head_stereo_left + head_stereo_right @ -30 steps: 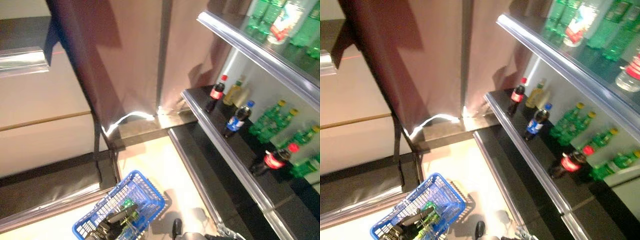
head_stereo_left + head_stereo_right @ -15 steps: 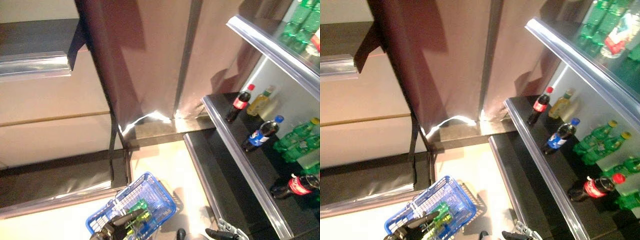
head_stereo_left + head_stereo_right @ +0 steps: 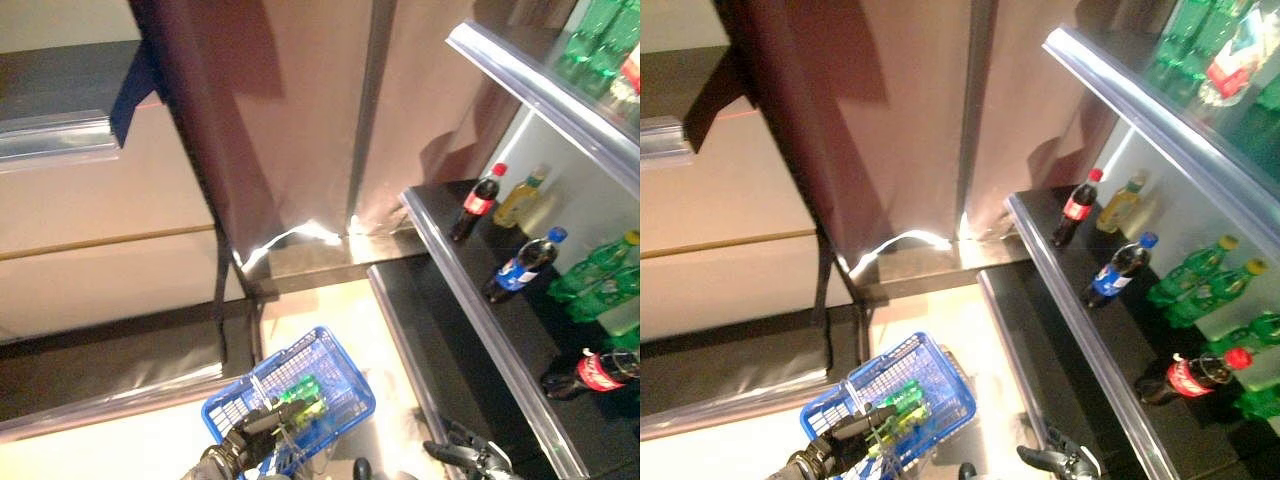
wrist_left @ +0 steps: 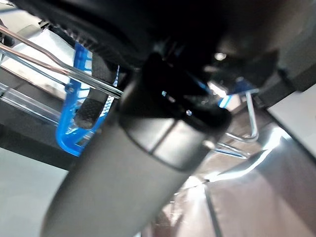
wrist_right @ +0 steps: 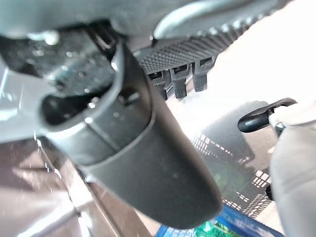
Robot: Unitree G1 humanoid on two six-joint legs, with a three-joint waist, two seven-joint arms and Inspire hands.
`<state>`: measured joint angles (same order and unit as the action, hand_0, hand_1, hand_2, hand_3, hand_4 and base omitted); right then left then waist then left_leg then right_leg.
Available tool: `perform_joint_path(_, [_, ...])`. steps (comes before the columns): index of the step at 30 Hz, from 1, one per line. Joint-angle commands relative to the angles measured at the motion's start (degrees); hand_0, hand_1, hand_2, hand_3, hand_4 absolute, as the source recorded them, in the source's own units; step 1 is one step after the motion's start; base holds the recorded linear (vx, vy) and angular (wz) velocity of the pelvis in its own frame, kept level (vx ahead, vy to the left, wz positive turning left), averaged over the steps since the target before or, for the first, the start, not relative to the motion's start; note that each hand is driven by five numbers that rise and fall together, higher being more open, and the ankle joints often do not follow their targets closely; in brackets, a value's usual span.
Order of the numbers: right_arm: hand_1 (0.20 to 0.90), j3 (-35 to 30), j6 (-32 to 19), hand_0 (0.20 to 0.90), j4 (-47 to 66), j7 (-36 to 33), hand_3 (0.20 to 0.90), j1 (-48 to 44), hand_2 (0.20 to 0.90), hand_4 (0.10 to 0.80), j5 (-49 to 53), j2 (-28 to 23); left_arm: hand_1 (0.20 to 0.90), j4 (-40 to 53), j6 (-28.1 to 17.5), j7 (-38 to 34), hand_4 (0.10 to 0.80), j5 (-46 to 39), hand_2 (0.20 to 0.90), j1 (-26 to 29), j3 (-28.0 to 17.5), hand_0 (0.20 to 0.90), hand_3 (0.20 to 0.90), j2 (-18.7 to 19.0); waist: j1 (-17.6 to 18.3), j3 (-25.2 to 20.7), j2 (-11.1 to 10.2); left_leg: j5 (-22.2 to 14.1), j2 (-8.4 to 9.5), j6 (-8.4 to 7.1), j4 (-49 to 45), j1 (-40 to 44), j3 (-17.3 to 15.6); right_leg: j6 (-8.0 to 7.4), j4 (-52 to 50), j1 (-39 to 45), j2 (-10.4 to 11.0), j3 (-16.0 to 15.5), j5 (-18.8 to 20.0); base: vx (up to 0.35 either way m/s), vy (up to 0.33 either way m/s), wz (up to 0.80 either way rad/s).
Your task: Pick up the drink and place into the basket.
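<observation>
I see the blue basket low in the head views, over the pale floor, w/ green bottles lying inside it. My left hand is clenched on the wire handle at the basket's near rim; the left wrist view shows dark fingers hooked over the wire, blue mesh just behind.

My right hand shows at the bottom edge, near the front lip of the lower black shelf. Fingers look relaxed and spread, nothing in them. The right wrist view is mostly the hand's own bulk, w/ a row of dark fingertips held straight and a bit of the basket past them.

Drinks are on the middle shelf to my right: a cola bottle w/ red cap at the far end, a yellowish bottle just beside it, a dark bottle w/ blue cap nearer, then green bottles w/ yellow caps. Another cola bottle stands further along. More green bottles are on the top shelf. None of the shelf drinks is touched by either hand; the right hand is well apart from all of them.
</observation>
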<state>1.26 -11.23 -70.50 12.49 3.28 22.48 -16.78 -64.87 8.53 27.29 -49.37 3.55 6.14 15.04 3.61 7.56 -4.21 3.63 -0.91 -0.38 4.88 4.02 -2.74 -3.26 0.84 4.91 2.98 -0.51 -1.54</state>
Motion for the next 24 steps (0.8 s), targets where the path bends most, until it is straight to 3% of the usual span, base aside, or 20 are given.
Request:
perform_joint_path(1, [0.900,0.29,-3.23,0.900,0.46,2.22,0.900,0.70,0.900,0.800,-1.44,-2.37,0.300,2.31,-1.96,6.72,0.100,-3.15,0.300,2.35,-1.81,0.300,0.200,-0.12,-1.00,-3.52,2.37,-0.97,1.19,-1.81,0.12,-3.03,2.23,-1.56,-4.73,-1.59,-2.13,-2.97,-1.76,0.065,0.023,-0.12])
perform_joint_path(15, [0.900,2.41,-1.96,0.900,1.34,0.55,0.900,1.04,0.900,0.800,0.17,-0.92,0.300,1.21,-1.93,8.76,0.100,-2.40,0.300,1.35,-1.01,0.300,0.200,-0.38,-1.22,-3.37,1.66,-1.98,1.75,-0.68,0.12,-2.14,0.31,-2.06,-2.73,-2.72,-1.76,-3.83,0.62,0.049,0.025,-0.05])
perform_joint_path(20, [0.900,3.48,-2.21,0.900,2.38,-1.49,0.900,-0.31,0.900,0.800,4.26,0.34,0.300,1.99,-1.59,8.12,0.100,-2.16,0.300,4.10,0.92,0.300,0.200,0.36,-0.32,-0.87,0.53,-2.14,1.60,0.05,0.12,-4.25,-2.98,-4.15,-2.87,-7.39,-0.02,-3.25,4.17,-0.160,0.031,-0.45])
perform_joint_path(21, [0.900,3.60,-2.38,0.900,2.53,-1.31,0.900,-0.69,0.900,0.800,4.28,0.76,0.300,2.05,-1.96,7.92,0.100,-2.08,0.300,4.50,0.56,0.300,0.200,0.60,-0.08,-0.42,-0.06,-2.35,1.41,0.08,0.12,-4.60,-4.53,-5.39,-2.26,-8.30,1.12,-4.05,5.94,-0.177,-0.050,-0.85])
perform_joint_path(23, [0.900,3.63,-1.85,0.900,2.91,-0.79,0.900,-1.33,0.900,0.800,2.39,1.35,0.300,2.78,-2.77,7.64,0.100,-2.57,0.300,3.94,-0.53,0.300,0.200,1.32,-1.19,0.36,-1.24,-3.34,0.77,-0.53,0.12,-3.56,-9.58,-8.87,-2.25,-9.65,5.54,-12.03,10.43,-0.205,-0.105,-1.28])
perform_joint_path(24, [0.900,3.82,-1.04,0.900,3.34,-0.51,0.900,-1.77,0.900,0.800,1.66,1.41,0.300,3.33,-3.24,6.78,0.100,-3.03,0.300,3.46,-1.50,0.300,0.200,1.64,-1.90,0.29,-1.37,-3.43,-0.36,-1.09,0.12,-2.95,-13.24,-9.52,-2.04,-9.43,6.78,-16.86,10.35,-0.192,-0.177,-1.61])
